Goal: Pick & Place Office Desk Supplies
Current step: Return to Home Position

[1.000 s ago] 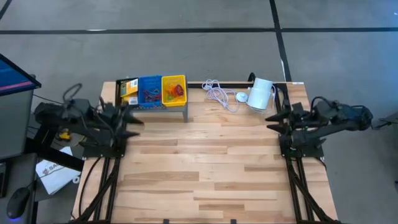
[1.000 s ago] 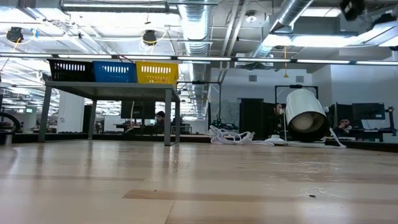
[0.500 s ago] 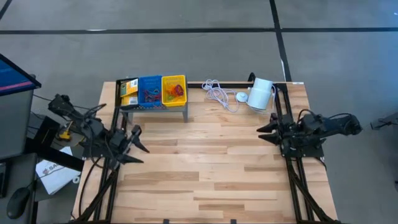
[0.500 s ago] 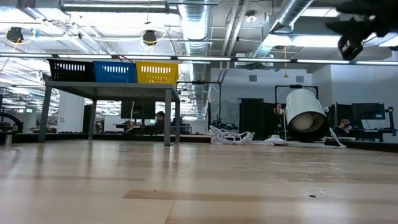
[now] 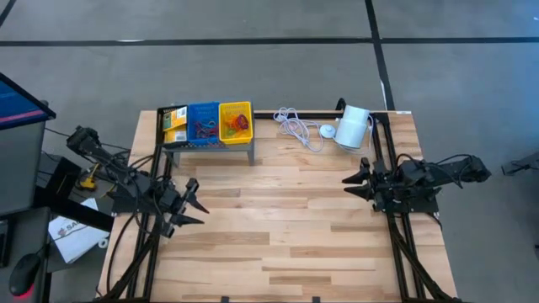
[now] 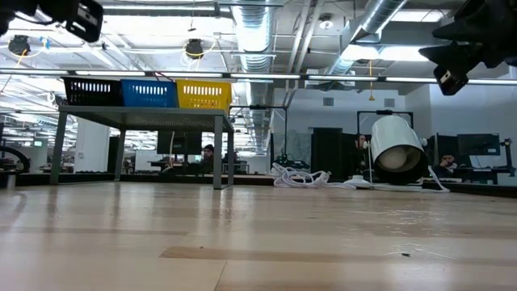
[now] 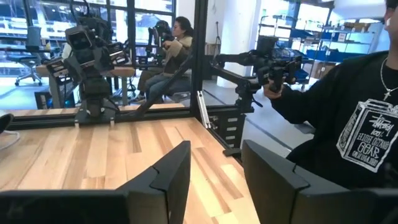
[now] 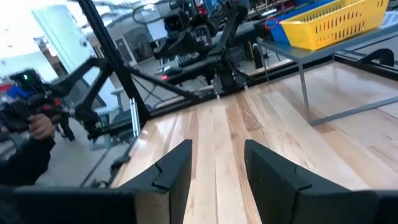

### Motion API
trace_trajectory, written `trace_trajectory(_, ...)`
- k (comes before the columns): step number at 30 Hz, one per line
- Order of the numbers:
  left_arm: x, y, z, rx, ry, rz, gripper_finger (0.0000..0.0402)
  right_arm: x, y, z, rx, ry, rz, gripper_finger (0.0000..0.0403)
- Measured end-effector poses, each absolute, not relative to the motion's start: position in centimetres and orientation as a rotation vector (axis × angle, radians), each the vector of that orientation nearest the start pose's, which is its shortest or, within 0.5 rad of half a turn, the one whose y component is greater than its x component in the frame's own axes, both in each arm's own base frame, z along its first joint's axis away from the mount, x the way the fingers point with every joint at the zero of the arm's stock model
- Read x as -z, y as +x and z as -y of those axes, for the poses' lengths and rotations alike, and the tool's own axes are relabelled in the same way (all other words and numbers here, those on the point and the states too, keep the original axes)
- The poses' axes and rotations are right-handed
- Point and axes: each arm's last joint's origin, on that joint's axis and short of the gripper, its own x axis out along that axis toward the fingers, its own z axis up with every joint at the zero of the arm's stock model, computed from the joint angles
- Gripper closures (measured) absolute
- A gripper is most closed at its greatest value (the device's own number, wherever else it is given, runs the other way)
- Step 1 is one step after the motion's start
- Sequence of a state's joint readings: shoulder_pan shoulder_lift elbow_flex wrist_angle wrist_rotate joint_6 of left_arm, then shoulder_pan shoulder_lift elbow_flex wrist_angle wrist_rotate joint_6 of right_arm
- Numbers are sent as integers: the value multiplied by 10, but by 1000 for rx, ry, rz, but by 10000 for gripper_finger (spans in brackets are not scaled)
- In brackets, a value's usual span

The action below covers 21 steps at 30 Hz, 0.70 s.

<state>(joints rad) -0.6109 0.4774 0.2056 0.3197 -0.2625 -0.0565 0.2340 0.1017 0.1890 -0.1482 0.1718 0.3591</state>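
- Wooden tabletop [image 5: 278, 236] carries a grey shelf [image 5: 210, 145] at its far left corner. On the shelf the black bin [image 5: 173, 124], the blue bin [image 5: 203, 123] and the yellow bin [image 5: 235, 122] stand side by side in one row.
- Yellow card packets [image 5: 176, 126] lie in the black bin and thin loops [image 5: 202, 131] in the blue one. The yellow bin holds red and orange pieces that I cannot make out further. I judge the supplies sorted by kind and set on the shelf to keep them off the working surface.
- My left pincer [image 5: 192, 202] hangs over the tabletop's left side, nearer than the shelf, with its fingers spread and nothing between them.
- My right pincer [image 5: 352, 178] mirrors it on the right side, also spread and empty. I read both as a resting pose, since nothing is left to carry.
- The white cable [image 5: 295, 126] and the white cylinder device [image 5: 354, 128] lie along the far edge, beside the shelf and apart from the bins.
- Writing: the print on the packets is too small to read. In the left wrist view a person [image 7: 348, 124] beside the tabletop wears a dark top with a white print. Its last word looks like "GEAR", and I cannot tell the rest.
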Motion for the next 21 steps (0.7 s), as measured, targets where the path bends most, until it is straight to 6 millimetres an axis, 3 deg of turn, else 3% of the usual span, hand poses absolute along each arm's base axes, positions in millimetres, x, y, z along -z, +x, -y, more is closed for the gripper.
trace_trajectory(13, -188, 112, 67, 275, -44, 23, 284, -192, 93, -17, -50, 288, -128, 260)
trace_trajectory(21, -183, 112, 65, 216, -33, 1, 286, -188, 94, -17, -53, 229, -136, 260)
